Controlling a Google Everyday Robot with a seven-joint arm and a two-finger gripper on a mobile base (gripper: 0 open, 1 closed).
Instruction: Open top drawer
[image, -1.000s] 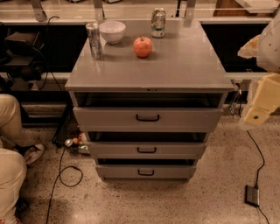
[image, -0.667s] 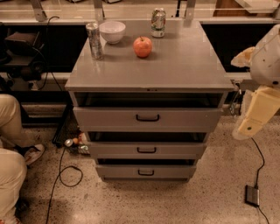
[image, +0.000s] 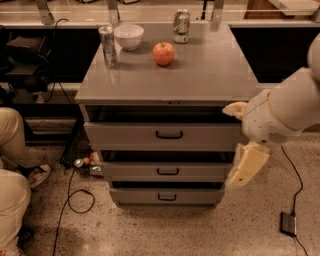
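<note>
Left of the grey cabinet (image: 210, 75), a person's legs (image: 12, 150) rest on the speckled floor (image: 175, 230). The cabinet's top carries a tall can (image: 107, 46), a bowl (image: 129, 36), an apple (image: 163, 53) and a soda can (image: 181, 26). The top drawer (image: 125, 136) sits just beneath. At the cabinet's right edge hangs the gripper (image: 240, 137), fingers apart.

No words or numbers can be read, not on the green can (image: 181, 26) or the silver can (image: 108, 46). The gripper (image: 240, 142) hangs beside the top drawer (image: 130, 135), at its right end.
</note>
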